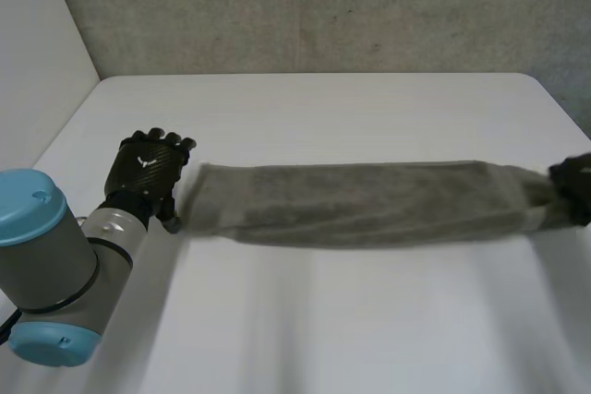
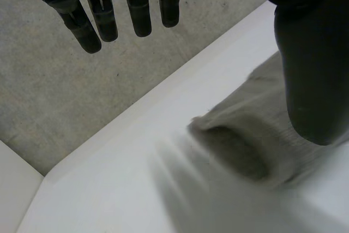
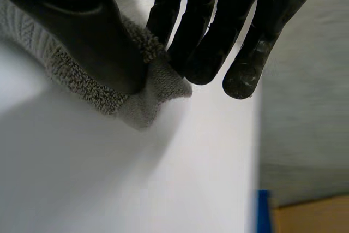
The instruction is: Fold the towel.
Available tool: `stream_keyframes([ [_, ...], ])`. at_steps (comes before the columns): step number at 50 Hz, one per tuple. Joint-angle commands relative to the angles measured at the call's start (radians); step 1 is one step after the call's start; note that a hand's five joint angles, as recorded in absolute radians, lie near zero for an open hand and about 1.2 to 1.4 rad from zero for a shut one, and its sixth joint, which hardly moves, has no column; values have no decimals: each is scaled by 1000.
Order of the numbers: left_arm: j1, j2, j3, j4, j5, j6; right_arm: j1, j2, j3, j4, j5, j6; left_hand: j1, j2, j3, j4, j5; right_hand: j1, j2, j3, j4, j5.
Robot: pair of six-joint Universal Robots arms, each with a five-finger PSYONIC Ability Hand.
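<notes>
Lying stretched in a long, narrow band across the white desk, the grey terry-cloth towel runs from the left hand to the right hand at the desk's right edge. The black right hand is clamped on the towel's right end. In the right wrist view its thumb presses the fuzzy cloth against the fingers, and a small corner pokes out below them. The black left hand sits just beside the towel's left end, released. In the left wrist view its fingers are straight and spread away from the cloth. Its thumb hangs in front of the rumpled towel end, which rests on the desk near the far edge.
</notes>
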Motion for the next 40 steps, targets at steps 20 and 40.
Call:
stream_keyframes([
  [20,19,-2,-8,5,-1,0,513,97,-568,223,157,-139,-102,-93,-88,-100,-239,201,97,68,66,107],
  [40,20,-16,-14,31,-1,2,942,397,-681,223,137,-97,-102,-93,-88,-100,-239,-422,-526,-555,-557,-516],
])
